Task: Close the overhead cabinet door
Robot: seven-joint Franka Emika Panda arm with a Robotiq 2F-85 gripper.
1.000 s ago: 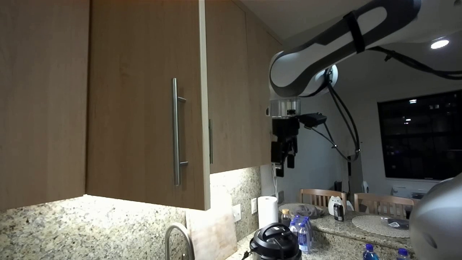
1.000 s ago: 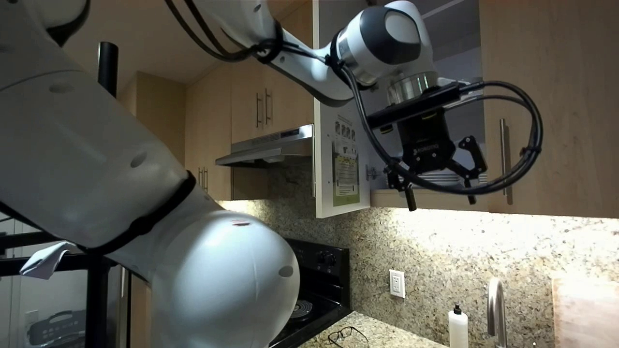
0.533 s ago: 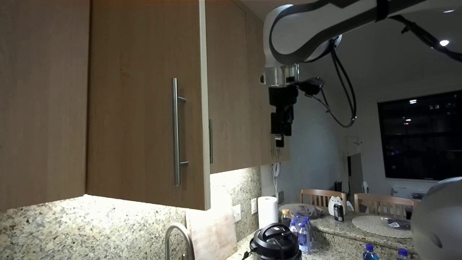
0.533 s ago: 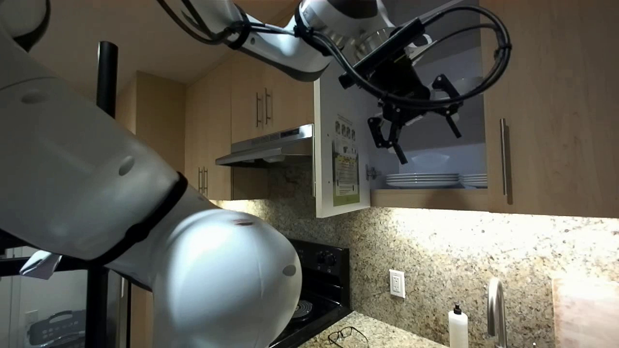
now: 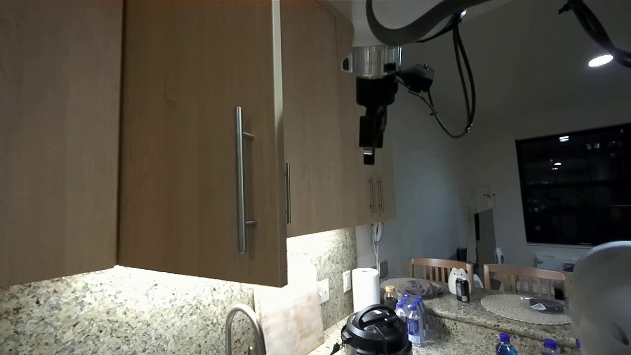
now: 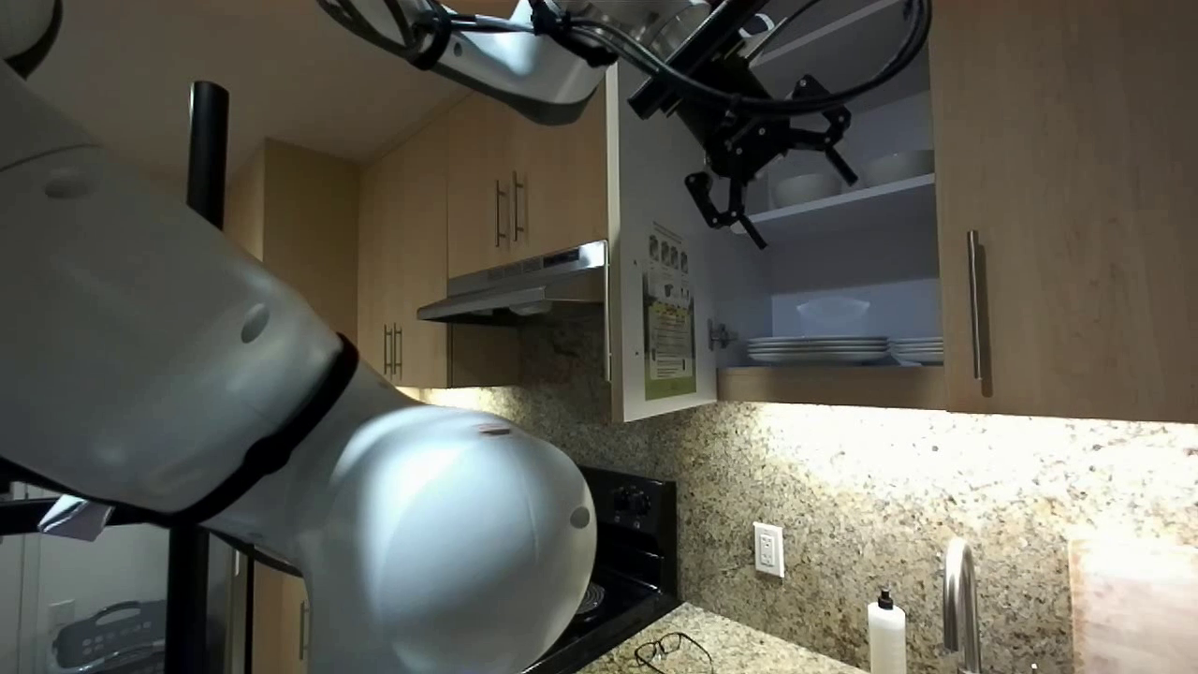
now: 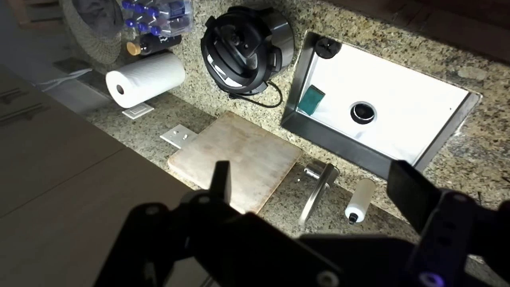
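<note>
The overhead cabinet door (image 5: 192, 148) is a tall light-wood panel with a long vertical metal bar handle (image 5: 240, 180) near its right edge. It stands swung open; its white inner face (image 6: 663, 309) with a paper label shows in an exterior view. My gripper (image 6: 805, 210) is open and empty, with its fingers pointing downward. It is in front of the open cabinet, on the inner-face side of the door, apart from it. In an exterior view the gripper (image 5: 368, 157) is beyond the door's free edge. In the wrist view the fingers (image 7: 310, 171) are wide apart; the door is not discernible.
Shelves inside the cabinet hold plates (image 6: 817, 349) and bowls (image 6: 807, 189). A closed door (image 6: 1067, 206) is beside the opening. A range hood (image 6: 524, 281) is left of the open door. Below are a faucet (image 7: 318, 193), a sink (image 7: 330, 137) and a pressure cooker (image 7: 239, 50).
My arm and gripper have risen. In an exterior view the gripper has also moved left, nearer the door's inner face. The door has not moved, and the gripper stays open.
</note>
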